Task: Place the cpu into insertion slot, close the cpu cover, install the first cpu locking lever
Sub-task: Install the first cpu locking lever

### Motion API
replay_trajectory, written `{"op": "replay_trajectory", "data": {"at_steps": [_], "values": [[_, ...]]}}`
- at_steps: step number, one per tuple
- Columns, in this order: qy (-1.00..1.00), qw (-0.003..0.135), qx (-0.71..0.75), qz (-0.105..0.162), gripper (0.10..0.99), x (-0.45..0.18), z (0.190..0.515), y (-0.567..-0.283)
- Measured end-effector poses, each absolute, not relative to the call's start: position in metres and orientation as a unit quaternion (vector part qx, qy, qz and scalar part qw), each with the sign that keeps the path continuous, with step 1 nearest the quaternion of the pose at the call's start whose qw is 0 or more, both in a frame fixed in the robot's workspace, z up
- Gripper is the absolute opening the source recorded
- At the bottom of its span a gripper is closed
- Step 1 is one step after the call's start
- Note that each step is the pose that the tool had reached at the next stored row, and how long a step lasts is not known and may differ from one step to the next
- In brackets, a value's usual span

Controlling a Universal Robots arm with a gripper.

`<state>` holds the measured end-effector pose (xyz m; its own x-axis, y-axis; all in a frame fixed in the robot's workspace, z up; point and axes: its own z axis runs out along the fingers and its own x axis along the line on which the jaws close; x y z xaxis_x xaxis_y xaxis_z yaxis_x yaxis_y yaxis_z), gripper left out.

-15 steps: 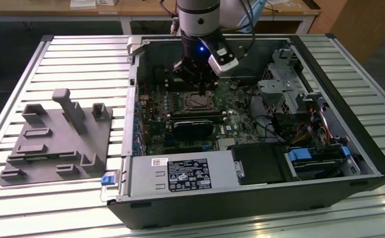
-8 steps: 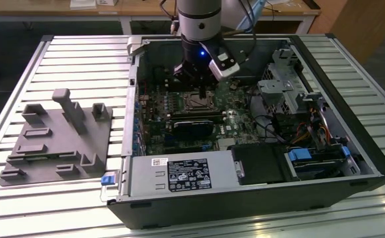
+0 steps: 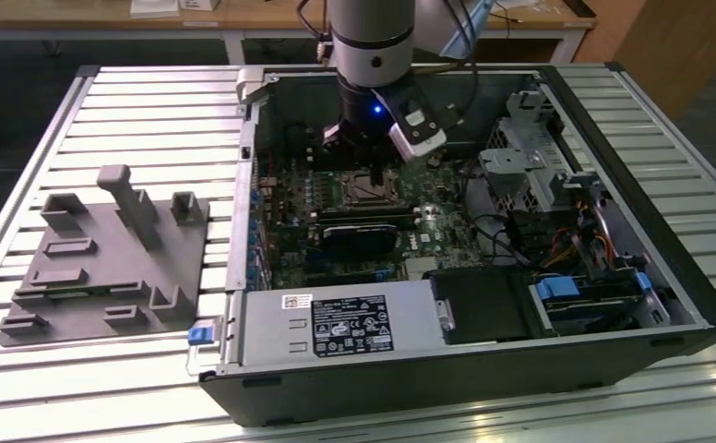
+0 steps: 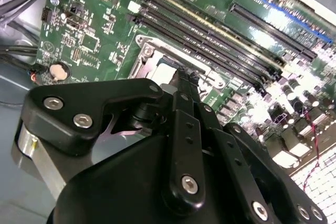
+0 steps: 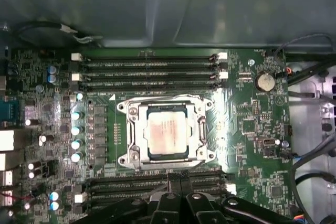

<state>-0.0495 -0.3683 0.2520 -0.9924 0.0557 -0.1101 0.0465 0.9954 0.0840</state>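
In the first wrist view the cpu (image 5: 167, 136), a pale silvery-beige square, lies in the insertion slot (image 5: 150, 156). The cpu cover (image 5: 135, 129), a thin metal frame, lies flat around it. My gripper (image 5: 179, 183) is shut with nothing between its fingers. Its tips hang over the black memory slots just beside one edge of the socket. The second wrist view shows the gripper (image 4: 185, 80) pointing down at the socket's metal frame (image 4: 149, 59). From the exterior view, the gripper (image 3: 361, 159) hangs inside the open computer case just above the socket (image 3: 364, 189).
Long black memory slots (image 5: 149, 72) run on both sides of the socket. A black card (image 3: 358, 233) and a drive cage (image 3: 524, 148) with cables stand nearby inside the case (image 3: 690, 277). A grey fixture block (image 3: 106, 254) sits on the slatted table at the exterior view's left.
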Motion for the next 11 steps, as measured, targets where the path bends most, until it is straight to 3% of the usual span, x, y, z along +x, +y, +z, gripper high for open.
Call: {"op": "replay_trajectory", "data": {"at_steps": [11], "values": [[0.997,0.056,0.026,0.051,0.106,-0.0549,0.2454,-0.3794]]}}
